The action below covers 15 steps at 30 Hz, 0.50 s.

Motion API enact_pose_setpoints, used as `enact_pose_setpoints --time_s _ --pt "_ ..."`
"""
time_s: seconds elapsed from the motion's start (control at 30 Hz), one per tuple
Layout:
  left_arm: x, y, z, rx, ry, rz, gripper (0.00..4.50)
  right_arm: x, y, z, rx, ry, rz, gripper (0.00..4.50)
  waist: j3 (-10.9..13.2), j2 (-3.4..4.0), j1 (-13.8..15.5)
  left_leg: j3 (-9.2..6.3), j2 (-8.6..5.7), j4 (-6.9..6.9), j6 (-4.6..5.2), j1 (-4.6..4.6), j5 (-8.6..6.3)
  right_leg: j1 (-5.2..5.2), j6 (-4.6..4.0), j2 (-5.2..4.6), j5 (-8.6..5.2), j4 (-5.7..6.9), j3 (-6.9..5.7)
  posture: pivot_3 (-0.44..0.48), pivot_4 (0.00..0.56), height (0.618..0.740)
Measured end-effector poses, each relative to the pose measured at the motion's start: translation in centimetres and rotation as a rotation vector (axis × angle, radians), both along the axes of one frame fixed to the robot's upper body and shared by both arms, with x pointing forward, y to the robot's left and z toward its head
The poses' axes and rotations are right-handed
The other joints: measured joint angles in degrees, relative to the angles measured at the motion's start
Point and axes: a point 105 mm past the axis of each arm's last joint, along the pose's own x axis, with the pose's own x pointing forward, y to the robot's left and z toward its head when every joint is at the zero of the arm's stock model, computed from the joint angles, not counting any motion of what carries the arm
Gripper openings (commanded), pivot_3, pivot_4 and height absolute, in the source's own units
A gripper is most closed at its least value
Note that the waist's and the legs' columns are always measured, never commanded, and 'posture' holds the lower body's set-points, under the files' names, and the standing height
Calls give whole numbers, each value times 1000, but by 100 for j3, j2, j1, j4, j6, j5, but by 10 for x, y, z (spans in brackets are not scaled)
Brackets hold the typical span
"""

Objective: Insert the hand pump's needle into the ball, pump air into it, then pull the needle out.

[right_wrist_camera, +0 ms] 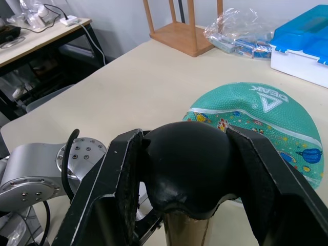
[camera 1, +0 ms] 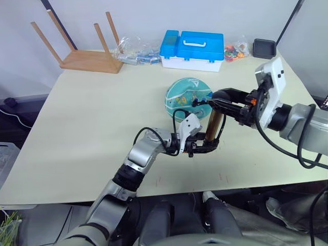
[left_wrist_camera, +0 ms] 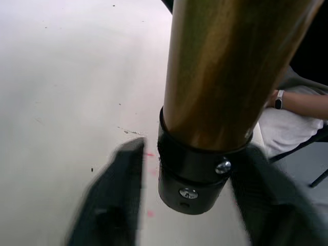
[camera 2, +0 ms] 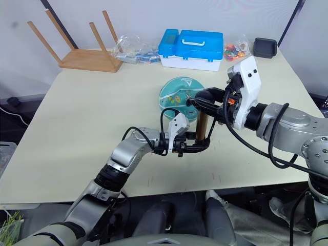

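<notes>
Left gripper (camera 1: 199, 148) is seen nearest the cam, just in front of the ball (camera 1: 187, 97), w/ its jaws pinched on the pump (camera 1: 212, 127) at the lower black end cap; in the left wrist view the cap sits between the two fingers (left_wrist_camera: 115, 200). Pump is held upright above the table (camera 1: 92, 113), base clear of the top. Right gripper (camera 2: 205, 100) is closed over the black T-handle at the top, one finger on each side of it, as shown in the right wrist view.

Ball lies mid-table, just behind the pump, and looks flattened, i.e. low on air. Hose (camera 1: 180, 114) is looped from the pump toward the ball; the needle can't be made out, so whether it is already in the valve can't be told.

Risks, as judged:
- Pump is gripped only at its two ends; if the handle is pushed off-axis, the barrel may be tipped or twisted out of the left jaws.
- Ball isn't braced by anything; a tug on the hose could roll it & bend or pull the needle.
- Slack hose could be snagged by the left gripper.
- Base may be pushed down onto the smooth top if the downstroke is made too hard.
</notes>
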Motion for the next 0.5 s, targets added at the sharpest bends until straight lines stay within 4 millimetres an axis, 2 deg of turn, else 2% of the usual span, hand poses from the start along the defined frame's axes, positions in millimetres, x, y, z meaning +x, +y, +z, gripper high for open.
enact_pose_setpoints --time_s 0.3,0.5 --pt "1 -1 -3 -5 -24 1 1141 0 -3 -2 -4 7 -9 2048 0 0 4 -2 0 -1 1 -5 -1 0 1 3 1 -12 6 0 150 740" --pt "11 -11 -27 -11 -90 44 1141 3 -15 -20 -61 39 -44 2048 0 0 36 -1 -3 0 6 -11 -3 0 2 0 2 -21 5 0 150 740"
